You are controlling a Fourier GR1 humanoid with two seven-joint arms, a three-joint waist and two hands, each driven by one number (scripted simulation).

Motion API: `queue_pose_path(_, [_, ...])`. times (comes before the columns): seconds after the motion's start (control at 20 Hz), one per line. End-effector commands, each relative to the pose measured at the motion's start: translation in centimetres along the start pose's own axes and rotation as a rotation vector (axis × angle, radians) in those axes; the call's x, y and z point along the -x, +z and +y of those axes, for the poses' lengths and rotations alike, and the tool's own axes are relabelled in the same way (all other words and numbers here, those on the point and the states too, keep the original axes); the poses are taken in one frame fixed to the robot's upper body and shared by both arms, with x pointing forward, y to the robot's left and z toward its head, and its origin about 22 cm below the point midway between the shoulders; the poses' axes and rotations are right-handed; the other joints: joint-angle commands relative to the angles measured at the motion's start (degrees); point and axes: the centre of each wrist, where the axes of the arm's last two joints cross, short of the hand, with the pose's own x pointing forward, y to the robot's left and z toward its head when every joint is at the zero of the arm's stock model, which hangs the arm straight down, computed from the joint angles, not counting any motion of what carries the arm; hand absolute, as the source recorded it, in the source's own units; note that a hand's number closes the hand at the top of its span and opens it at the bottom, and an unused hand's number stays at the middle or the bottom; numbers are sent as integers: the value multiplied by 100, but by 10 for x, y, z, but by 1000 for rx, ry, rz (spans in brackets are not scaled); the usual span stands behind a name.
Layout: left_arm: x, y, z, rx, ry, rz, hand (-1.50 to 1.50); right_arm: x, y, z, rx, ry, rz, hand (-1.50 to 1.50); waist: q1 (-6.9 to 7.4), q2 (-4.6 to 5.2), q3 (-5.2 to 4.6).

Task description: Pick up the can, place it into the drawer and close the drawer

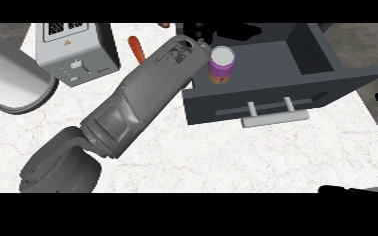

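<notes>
Fingers of left hand reach beside can over drawer.

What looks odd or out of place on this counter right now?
Nothing spilled or broken. The purple can stands upright inside the open drawer, beside the left hand. The drawer sits skewed to the counter's edge. An orange item lies loose beside the grey appliance.

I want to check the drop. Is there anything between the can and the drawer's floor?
Nothing visible. The can stands inside the open drawer, near its left wall, beside the left hand; the floor around it looks bare.
</notes>
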Motion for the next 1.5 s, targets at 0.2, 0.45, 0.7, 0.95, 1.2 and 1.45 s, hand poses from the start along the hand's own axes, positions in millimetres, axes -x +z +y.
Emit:
queue_pose_path(0.2, [-6,-1,0,-14,76,30,-150,-30,-8,5,-82,242,-121,-150,47,2,-10])
queue_pose_path(0.45, [-28,3,-7,-15,139,3,-150,-15,-18,18,-105,344,-153,-150,232,-34,-1])
queue_pose_path(0.7, [-21,-2,-3,-39,131,-24,-150,-20,-37,22,-125,532,-178,-150,397,-38,-7])
queue_pose_path(0.95, [-43,3,-10,-40,128,-8,-150,3,-47,44,-206,742,-163,-150,503,-80,-2])
queue_pose_path(1.2, [-42,-2,-3,-21,142,-15,-150,27,-48,67,-233,880,-118,-150,748,-149,-10])
queue_pose_path(1.45, [-31,-14,28,-35,134,0,-150,52,-51,85,-216,965,-91,-150,804,-182,-12])
